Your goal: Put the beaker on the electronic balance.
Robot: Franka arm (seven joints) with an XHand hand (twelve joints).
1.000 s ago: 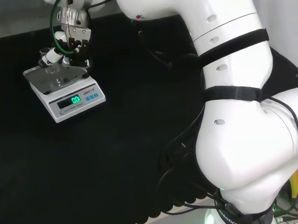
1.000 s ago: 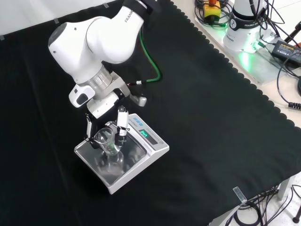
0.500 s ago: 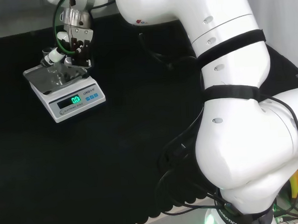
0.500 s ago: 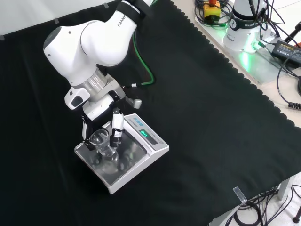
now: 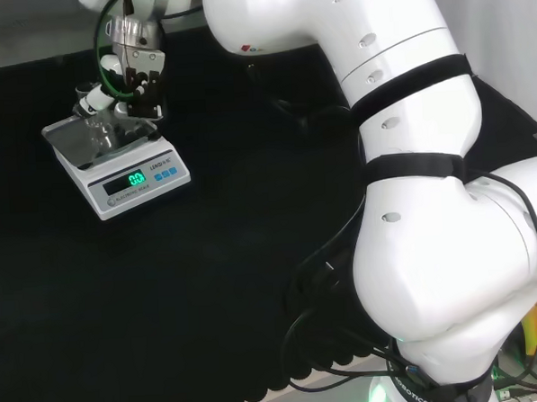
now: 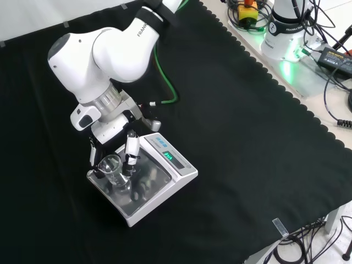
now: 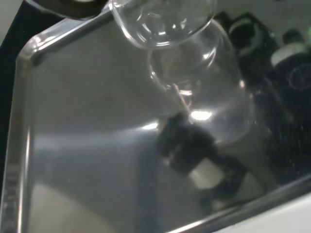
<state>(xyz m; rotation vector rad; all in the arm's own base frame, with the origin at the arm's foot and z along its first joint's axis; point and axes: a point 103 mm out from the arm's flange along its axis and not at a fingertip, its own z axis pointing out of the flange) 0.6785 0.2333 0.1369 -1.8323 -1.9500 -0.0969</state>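
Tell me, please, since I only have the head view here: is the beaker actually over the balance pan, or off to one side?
Observer: In the front view the beaker stands upright over the far left part of the pan of the electronic balance, near its edge.
Operator: Thank you. Is the hand around it?
Observer: Yes, the front view shows the hand with a finger on each side of the beaker, near its rim.
Operator: Does the beaker hold anything?
Observer: In the wrist view the beaker looks clear and empty, with the shiny pan and the hand's reflection showing through and past it.
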